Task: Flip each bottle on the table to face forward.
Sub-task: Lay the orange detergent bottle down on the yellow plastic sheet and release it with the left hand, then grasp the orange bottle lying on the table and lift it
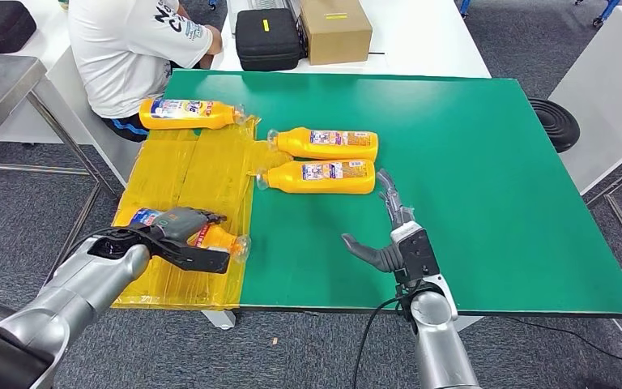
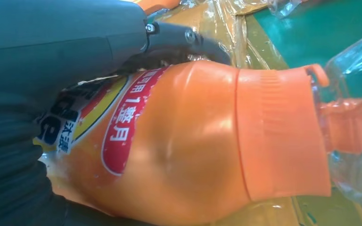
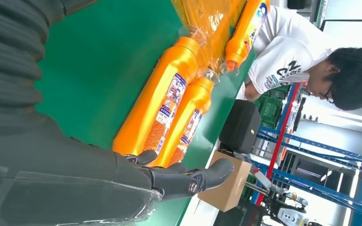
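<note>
Several orange bottles lie on their sides. My left hand grips the nearest bottle on the yellow taped strip; up close, this bottle shows its red label and clear cap, with my left hand wrapped over it. Two bottles lie side by side on the green mat, caps pointing left; the right wrist view shows them too. A fourth bottle lies at the strip's far end. My right hand hovers open just in front of the pair, fingers spread.
A person in a white shirt sits at the table's far left corner. A black case and a cardboard box stand on the white table behind. A black round object lies on the floor at right.
</note>
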`<state>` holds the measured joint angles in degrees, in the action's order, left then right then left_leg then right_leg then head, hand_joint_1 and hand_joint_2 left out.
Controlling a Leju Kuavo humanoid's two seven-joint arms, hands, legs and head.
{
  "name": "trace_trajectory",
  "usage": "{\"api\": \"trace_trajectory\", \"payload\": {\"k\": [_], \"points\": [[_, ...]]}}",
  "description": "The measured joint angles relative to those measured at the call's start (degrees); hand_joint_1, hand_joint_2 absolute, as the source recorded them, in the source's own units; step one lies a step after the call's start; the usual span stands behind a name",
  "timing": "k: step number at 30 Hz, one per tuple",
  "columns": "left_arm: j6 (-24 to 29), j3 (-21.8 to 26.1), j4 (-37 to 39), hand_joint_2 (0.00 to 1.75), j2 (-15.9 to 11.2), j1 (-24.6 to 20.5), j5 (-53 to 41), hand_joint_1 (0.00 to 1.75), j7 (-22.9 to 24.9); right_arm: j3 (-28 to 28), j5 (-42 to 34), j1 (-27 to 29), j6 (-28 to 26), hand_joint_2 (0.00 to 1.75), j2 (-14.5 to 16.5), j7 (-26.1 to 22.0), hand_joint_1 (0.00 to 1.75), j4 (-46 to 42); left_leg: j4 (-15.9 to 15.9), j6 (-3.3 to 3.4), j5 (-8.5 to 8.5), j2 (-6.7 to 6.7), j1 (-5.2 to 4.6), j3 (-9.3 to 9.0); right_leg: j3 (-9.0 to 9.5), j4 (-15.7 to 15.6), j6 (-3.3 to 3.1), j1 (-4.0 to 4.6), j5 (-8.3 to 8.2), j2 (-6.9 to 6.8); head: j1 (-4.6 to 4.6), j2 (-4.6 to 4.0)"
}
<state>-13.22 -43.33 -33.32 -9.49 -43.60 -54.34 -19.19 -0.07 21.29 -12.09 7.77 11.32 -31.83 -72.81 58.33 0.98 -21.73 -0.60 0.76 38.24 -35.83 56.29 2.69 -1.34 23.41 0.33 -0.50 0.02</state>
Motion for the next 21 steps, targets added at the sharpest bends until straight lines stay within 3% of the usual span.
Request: {"api": "trace_trajectory", "payload": {"k": [18,21], "points": [[-1.24,-1.79,1.27,1.75,-0.08,-1.13,1.66,0.0,-0.96,0.0,0.02,0.05,-0.38,1.75,0.05,-0.06,0.0,0.71,0.0,0.0,0.0,0.0,0.0,-0.02,0.03,0.0,0.0,0.0,0.0,0.0,0.0,0.0],[-3.54,-2.16,0.91,0.44,-0.79,-1.65,3.07,0.0,-3.08,-0.01,0.02,0.06,-0.43,1.75,0.01,-0.13,0.0,0.94,0.0,0.0,0.0,0.01,0.0,-0.03,0.03,0.01,0.0,0.0,0.0,0.01,0.01,0.0]]}}
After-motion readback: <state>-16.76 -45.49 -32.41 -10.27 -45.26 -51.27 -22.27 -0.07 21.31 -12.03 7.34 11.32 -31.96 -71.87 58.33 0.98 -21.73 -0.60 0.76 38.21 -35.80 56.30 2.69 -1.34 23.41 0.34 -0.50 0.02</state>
